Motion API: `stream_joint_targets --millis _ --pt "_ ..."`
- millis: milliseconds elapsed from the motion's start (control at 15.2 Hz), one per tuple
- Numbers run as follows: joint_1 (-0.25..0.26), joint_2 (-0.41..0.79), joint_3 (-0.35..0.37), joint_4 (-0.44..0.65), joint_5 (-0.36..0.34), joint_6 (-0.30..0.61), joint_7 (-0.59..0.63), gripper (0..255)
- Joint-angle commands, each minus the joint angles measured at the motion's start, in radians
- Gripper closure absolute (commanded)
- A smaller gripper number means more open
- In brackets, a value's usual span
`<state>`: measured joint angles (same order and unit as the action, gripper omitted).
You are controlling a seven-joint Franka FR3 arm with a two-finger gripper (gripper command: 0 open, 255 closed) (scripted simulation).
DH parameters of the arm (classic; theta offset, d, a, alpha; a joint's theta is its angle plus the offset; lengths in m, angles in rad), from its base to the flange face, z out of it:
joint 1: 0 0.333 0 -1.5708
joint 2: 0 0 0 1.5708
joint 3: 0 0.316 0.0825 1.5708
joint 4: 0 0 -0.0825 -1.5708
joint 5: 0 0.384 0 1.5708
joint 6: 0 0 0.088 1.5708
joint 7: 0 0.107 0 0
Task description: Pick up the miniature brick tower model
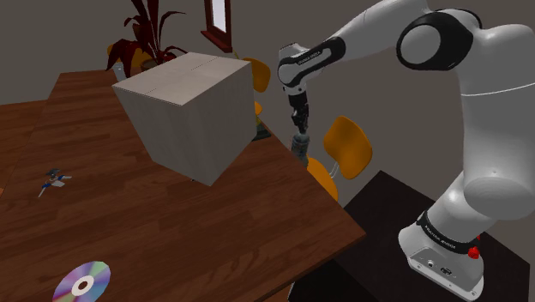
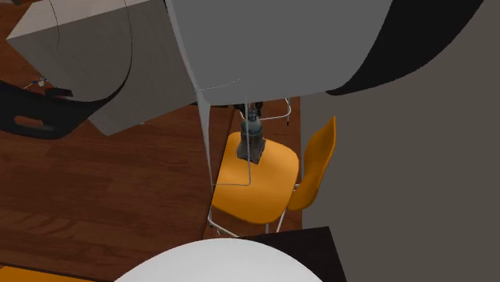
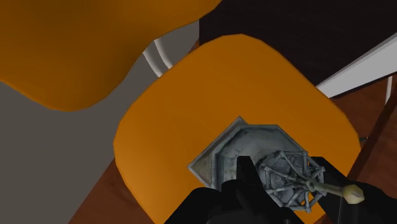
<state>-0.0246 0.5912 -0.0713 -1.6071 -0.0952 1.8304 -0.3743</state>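
tower model [image 1: 300, 148] held off the counter [image 1: 171, 223], over an orange chair [image 3: 191, 108].
the jaws were pinched on the upper part of the grey tower model, which hung upright beneath them just past the wooden counter's edge and above the chair's seat (whether it touched the seat could not be told). a large pale box [image 1: 184, 111] stood on the counter nearby; a disc [image 1: 82, 281] lay well apart.

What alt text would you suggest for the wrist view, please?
Seen from above, a grey tower model with an angular base and lattice top is clasped in the jaws of the black gripper, over an orange chair seat. Another orange chair part and a grey wall lie beyond.
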Motion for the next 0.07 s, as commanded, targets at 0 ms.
stream_joint_targets --millis 0 --pt "0.001 -0.004 0.000 0.002 0.000 -0.006 0.000 255"
